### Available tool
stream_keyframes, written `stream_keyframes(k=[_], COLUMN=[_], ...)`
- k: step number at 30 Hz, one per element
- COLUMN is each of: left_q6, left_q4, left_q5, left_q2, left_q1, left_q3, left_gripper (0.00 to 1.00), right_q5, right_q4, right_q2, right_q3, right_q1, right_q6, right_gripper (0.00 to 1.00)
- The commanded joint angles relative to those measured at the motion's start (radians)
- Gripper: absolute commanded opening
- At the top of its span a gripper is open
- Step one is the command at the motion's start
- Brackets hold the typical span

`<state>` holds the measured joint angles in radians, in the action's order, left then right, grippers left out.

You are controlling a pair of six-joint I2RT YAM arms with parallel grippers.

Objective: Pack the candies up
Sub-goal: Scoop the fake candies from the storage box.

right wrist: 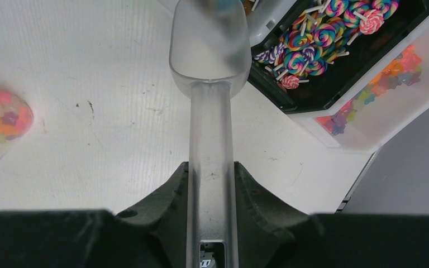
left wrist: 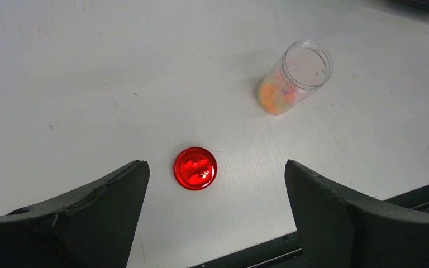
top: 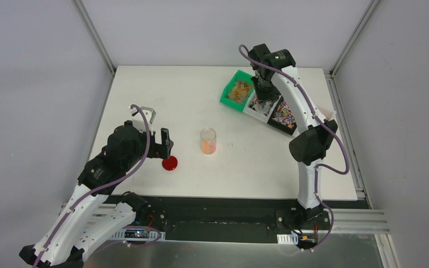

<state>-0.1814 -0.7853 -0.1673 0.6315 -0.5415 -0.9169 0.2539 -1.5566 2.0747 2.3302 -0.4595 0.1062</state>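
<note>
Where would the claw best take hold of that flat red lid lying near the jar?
By its rim, from straight above: the red lid lies flat on the table, thin and round, so the open left claw likely must pinch opposite edges.

White table (top: 145, 95). Flat red lid (top: 170, 163) lies front-left. Clear jar (top: 208, 140) stands upright and uncapped, apart to the lid's right. Far right, green bin (top: 227, 92), white bin (right wrist: 368, 142) and black bin (right wrist: 380, 56) sit side by side. Clear plastic scoop (right wrist: 209, 100) is over the table beside the black bin.
</note>
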Motion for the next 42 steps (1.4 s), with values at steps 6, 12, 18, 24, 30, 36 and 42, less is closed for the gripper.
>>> stream_keyframes(k=[6, 12, 18, 24, 30, 36, 42], left_q6=[0.017, 0.018, 0.018, 0.019, 0.017, 0.017, 0.017], left_q4=[0.035, 0.034, 0.035, 0.034, 0.035, 0.034, 0.035], left_q5=[-0.021, -0.021, -0.026, -0.027, -0.03, -0.032, -0.031], left_q2=[-0.018, -0.02, -0.026, -0.031, -0.032, -0.037, -0.033], left_q1=[0.008, 0.008, 0.008, 0.007, 0.008, 0.007, 0.008], left_q3=[0.001, 0.001, 0.003, 0.004, 0.004, 0.004, 0.004], left_gripper=[0.95, 0.95, 0.96, 0.96, 0.96, 0.96, 0.96], right_q5=[0.047, 0.05, 0.075, 0.077, 0.063, 0.046, 0.055], right_q4=[-0.145, -0.141, -0.12, -0.071, 0.026, 0.07, 0.11], right_q2=[0.024, 0.058, 0.101, 0.117, 0.065, 0.047, 0.026], right_q3=[0.067, 0.076, 0.08, 0.049, -0.085, -0.146, -0.209], right_q1=[0.004, 0.004, 0.004, 0.004, -0.001, -0.004, -0.005], right_q6=[0.055, 0.064, 0.077, 0.092, 0.11, 0.131, 0.155], right_gripper=[0.0, 0.0, 0.0, 0.0, 0.0, 0.0, 0.0])
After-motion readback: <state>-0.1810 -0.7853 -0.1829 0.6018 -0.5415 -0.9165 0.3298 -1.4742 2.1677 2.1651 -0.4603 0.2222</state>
